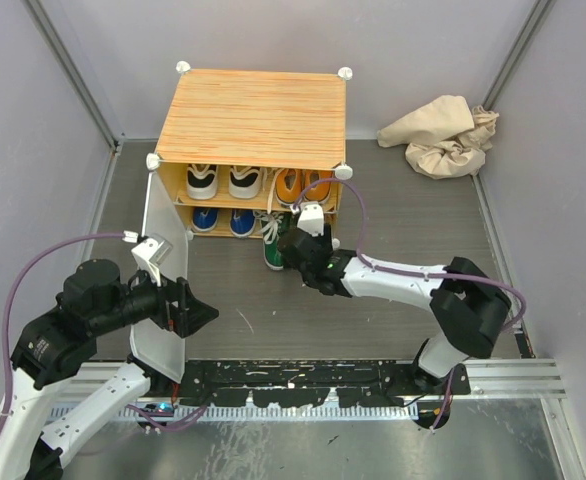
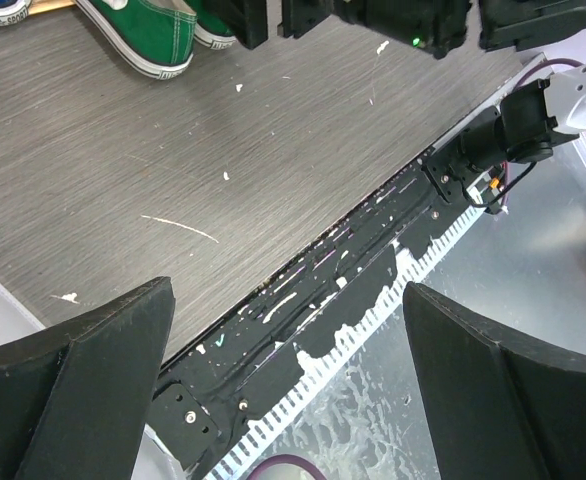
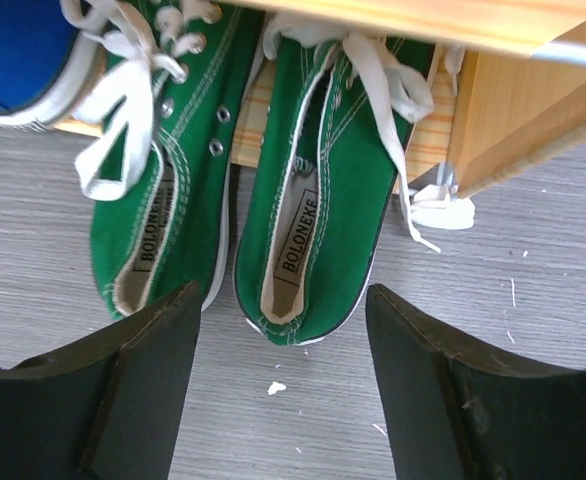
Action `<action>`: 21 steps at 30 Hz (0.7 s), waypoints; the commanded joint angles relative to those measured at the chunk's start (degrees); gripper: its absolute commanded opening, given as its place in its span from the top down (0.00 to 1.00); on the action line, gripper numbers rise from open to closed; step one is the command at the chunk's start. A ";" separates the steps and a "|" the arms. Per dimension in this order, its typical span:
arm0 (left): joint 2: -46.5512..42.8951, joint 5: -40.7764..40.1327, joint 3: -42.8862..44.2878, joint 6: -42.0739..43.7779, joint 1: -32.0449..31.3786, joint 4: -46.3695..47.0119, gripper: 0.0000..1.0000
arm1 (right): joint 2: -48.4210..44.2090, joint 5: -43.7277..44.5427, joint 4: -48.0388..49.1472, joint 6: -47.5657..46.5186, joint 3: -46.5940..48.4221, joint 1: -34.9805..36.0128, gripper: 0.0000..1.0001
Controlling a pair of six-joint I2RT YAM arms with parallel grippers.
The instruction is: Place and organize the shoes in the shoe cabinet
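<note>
On the grey wood-grain table point(image 1: 393, 230), the green pair point(image 3: 323, 220) lies side by side at the lower shelf of the shoe cabinet point(image 1: 253, 115), toes in beside the blue pair point(image 1: 223, 221) and heels jutting out onto the table. They look light, with soft canvas sides, a stiffer rubber sole and loose laces that could snag, so the heel collar or sole edge seems the best hold. The right gripper point(image 3: 281, 310) hovers just behind the heels, fingers spread and empty, its arm stretched forward. The left gripper point(image 2: 288, 310), also spread and empty, hangs by the open white door point(image 1: 163, 290).
</note>
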 commanded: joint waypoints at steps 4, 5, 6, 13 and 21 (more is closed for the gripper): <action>-0.69 -0.88 0.18 0.36 0.04 1.20 0.02 | 4.34 3.51 1.59 2.07 1.61 -0.74 0.36; -0.73 -0.95 0.18 0.37 0.06 1.04 0.02 | 4.81 3.60 1.90 2.25 1.55 -0.84 0.36; -0.72 -0.98 0.10 0.38 0.05 0.98 0.02 | 5.30 3.85 2.23 2.26 1.38 -0.88 0.38; -0.36 -0.97 -0.06 0.60 0.05 1.23 0.02 | 6.72 11.67 8.60 -1.65 -0.86 -0.93 0.99; 0.86 -0.40 -0.45 0.73 0.01 2.63 0.02 | 2.11 15.34 20.65 -14.68 -1.06 -1.32 0.99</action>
